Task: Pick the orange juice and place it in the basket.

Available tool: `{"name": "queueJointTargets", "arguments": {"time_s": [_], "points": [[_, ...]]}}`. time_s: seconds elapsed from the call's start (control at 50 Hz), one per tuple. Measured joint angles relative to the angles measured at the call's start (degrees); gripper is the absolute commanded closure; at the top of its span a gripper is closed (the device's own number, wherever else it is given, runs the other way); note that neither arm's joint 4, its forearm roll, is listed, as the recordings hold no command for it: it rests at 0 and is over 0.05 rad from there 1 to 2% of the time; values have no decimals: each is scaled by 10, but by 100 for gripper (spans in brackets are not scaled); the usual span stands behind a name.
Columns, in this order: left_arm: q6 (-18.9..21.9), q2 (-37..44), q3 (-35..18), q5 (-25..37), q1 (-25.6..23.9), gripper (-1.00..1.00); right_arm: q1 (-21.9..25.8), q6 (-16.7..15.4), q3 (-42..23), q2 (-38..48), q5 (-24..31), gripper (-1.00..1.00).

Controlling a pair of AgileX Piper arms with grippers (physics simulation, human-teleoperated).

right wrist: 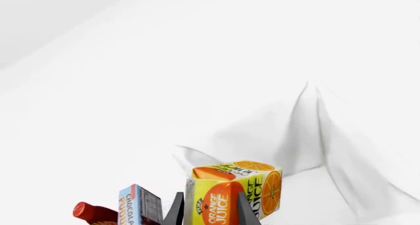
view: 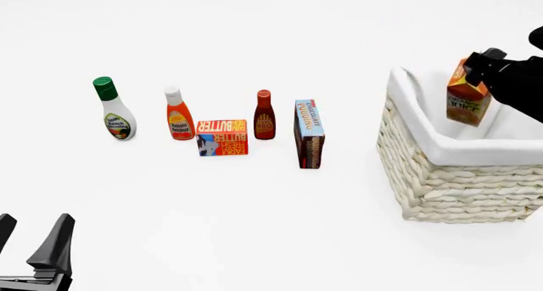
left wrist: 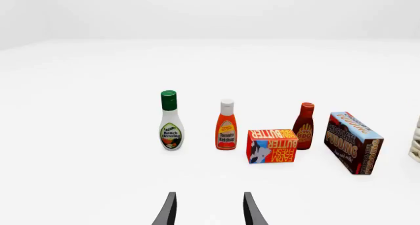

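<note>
Across the front view's left half stand ranch dressing [view: 113,109], ketchup [view: 178,114], a butter box [view: 222,137], BBQ sauce [view: 264,115] and a pudding box [view: 309,133] on the white table [view: 254,227].

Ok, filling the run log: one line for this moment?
phase: carry | right gripper: shut on orange-yellow gable-top juice carton, over cream wicker basket | left gripper: open, idle

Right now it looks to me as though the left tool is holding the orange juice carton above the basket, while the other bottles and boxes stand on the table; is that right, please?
Not quite: the right tool holds the orange juice carton above the basket, as the front view shows. The left tool is open and holds nothing. The bottles and boxes do stand on the table.
</note>
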Motion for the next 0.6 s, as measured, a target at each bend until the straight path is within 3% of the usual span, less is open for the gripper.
{"name": "queueJointTargets", "arguments": {"time_s": [0.6], "points": [[0, 0, 0, 0, 0, -100, -20, 8, -15, 28, 25, 100]]}}
